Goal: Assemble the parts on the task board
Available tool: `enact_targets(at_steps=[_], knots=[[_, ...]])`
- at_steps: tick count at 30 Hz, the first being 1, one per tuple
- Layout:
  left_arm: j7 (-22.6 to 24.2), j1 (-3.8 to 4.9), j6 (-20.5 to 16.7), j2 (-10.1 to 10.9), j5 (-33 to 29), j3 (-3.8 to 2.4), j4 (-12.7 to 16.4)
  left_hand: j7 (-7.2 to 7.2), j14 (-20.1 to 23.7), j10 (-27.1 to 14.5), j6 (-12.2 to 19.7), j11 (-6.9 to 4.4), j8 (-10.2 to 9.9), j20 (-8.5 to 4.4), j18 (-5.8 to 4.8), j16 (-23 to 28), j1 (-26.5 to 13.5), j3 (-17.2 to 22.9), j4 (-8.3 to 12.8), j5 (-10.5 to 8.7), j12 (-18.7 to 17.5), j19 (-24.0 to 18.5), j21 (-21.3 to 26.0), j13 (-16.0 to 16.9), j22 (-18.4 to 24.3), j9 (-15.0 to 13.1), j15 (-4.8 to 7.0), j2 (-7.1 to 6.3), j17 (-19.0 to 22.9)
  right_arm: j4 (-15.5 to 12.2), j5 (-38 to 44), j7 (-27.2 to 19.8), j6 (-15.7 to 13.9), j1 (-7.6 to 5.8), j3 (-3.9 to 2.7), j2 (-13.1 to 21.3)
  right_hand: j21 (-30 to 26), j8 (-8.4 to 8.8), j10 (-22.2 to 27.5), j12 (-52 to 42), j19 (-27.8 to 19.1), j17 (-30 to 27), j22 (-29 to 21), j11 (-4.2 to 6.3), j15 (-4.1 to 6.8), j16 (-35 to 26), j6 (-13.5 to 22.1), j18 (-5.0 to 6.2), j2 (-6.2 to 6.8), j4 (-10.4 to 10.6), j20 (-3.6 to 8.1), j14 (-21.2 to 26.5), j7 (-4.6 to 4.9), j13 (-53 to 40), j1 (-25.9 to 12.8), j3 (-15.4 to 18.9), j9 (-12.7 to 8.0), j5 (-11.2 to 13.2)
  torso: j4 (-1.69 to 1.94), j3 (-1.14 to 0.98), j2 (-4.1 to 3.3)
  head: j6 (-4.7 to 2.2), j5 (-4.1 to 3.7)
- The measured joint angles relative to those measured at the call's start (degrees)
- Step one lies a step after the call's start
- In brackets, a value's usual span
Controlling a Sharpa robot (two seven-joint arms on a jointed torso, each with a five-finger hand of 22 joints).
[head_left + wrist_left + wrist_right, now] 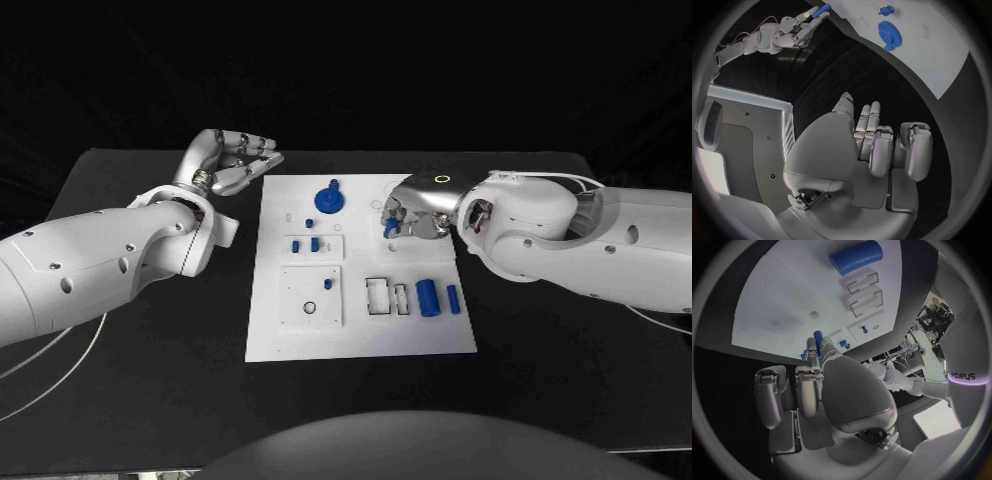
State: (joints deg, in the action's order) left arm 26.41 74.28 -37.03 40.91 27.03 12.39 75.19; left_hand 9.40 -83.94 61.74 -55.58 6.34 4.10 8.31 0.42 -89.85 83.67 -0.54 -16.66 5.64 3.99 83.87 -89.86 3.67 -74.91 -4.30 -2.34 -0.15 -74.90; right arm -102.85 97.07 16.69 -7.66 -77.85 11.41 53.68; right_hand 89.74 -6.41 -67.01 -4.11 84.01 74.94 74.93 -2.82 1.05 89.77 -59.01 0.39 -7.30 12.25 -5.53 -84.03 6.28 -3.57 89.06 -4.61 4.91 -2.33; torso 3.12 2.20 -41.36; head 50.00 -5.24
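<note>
While left hand (231, 160) hovers, fingers curled empty, right hand (408, 212) pinches blue peg (389, 229).

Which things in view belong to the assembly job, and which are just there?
Job: task board; blue gear; blue cylinder; small blue peg pinched by right robot hand.
Just there: black table; left robot hand, holding nothing.

A black table (144, 400) stands against a dark, unlit backdrop. Its matte top spans the head view, with the far edge running straight across below the darkness. Thin white cables (43, 375) trail over the near-left part of the top.
</note>
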Motion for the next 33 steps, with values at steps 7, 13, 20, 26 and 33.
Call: enact_targets(at_steps=[7,13,20,26,33], knots=[[0.0,0.0,0.0,-0.15,0.0,0.0,-0.13,0.0,0.0,0.0,0.0,0.0,0.0,0.0,0.0,0.0,0.0,-0.15,-0.15,0.0,0.0,0.0,0.0,0.0,0.0,0.02,0.0,0.0,0.0,-0.81,-0.05,-0.65,-1.28,-0.21,-0.04,-0.82,0.0,0.02,0.0,0.0,0.0,0.0,0.0,0.0,0.0,0.0,-0.03,0.0,0.0,0.0,0.0,0.0,0.03,0.0,0.0,0.0,-0.06,0.04,0.05,-0.01,0.01,0.0,0.15],[0.0,-0.01,0.01,-0.22,0.0,0.0,-0.36,0.0,0.0,0.0,0.0,0.0,0.0,0.0,0.0,0.0,0.0,-0.16,-0.15,0.0,0.0,0.0,0.0,0.0,0.0,0.05,0.0,0.0,-0.05,-1.6,-0.58,-1.37,-1.55,-0.26,-0.05,-2.35,0.0,0.22,0.0,0.22,-0.21,-0.01,-0.01,0.0,0.0,0.0,-0.03,0.0,0.01,0.0,0.2,0.0,0.03,0.0,0.0,0.0,-0.06,0.04,0.04,-0.01,0.01,0.0,0.52],[0.0,-0.02,0.02,-0.56,0.01,0.0,-0.72,0.0,0.0,0.0,0.0,0.0,0.0,0.0,0.0,0.0,0.0,-0.15,-0.15,0.0,0.0,0.0,0.0,0.0,0.0,0.05,0.0,0.0,-0.04,-3.02,-1.43,-2.44,-1.4,-0.28,-0.06,-5.01,0.0,0.43,0.0,0.22,0.0,-0.01,-0.01,0.0,-0.01,0.0,-0.03,0.0,0.01,0.0,0.41,0.0,0.03,0.0,0.0,0.01,-0.05,-0.12,0.0,-0.01,0.01,0.0,1.0],[0.01,-0.07,0.04,-0.75,0.01,0.0,-0.86,0.0,0.0,0.0,0.0,0.0,0.0,0.0,0.0,0.0,0.0,-0.17,-0.14,0.0,0.0,0.0,0.0,0.0,0.0,0.04,0.0,0.0,-0.04,-3.38,-2.11,-3.52,-1.31,-0.28,-0.07,-7.26,0.0,0.53,0.0,0.22,0.0,-0.01,-0.01,0.0,-0.01,0.0,-0.04,0.0,0.02,0.0,0.41,0.0,0.03,0.05,0.0,0.01,-0.05,-0.23,0.08,0.0,0.01,0.0,1.41],[0.02,-0.1,0.06,-0.84,0.02,0.0,-0.92,0.0,0.0,0.0,0.0,0.0,0.0,0.0,0.0,0.0,0.0,-0.32,0.01,0.0,0.0,0.0,0.0,0.0,0.0,0.04,0.0,0.0,-0.03,-2.58,-2.97,-5.1,-0.85,-0.19,-0.08,-10.05,0.0,0.66,0.0,0.44,0.0,-0.02,-0.02,0.0,-0.01,0.0,-0.05,0.0,0.03,0.0,0.4,0.0,0.02,0.05,0.0,0.01,-0.06,-0.23,0.08,0.03,-0.03,0.0,1.65]])
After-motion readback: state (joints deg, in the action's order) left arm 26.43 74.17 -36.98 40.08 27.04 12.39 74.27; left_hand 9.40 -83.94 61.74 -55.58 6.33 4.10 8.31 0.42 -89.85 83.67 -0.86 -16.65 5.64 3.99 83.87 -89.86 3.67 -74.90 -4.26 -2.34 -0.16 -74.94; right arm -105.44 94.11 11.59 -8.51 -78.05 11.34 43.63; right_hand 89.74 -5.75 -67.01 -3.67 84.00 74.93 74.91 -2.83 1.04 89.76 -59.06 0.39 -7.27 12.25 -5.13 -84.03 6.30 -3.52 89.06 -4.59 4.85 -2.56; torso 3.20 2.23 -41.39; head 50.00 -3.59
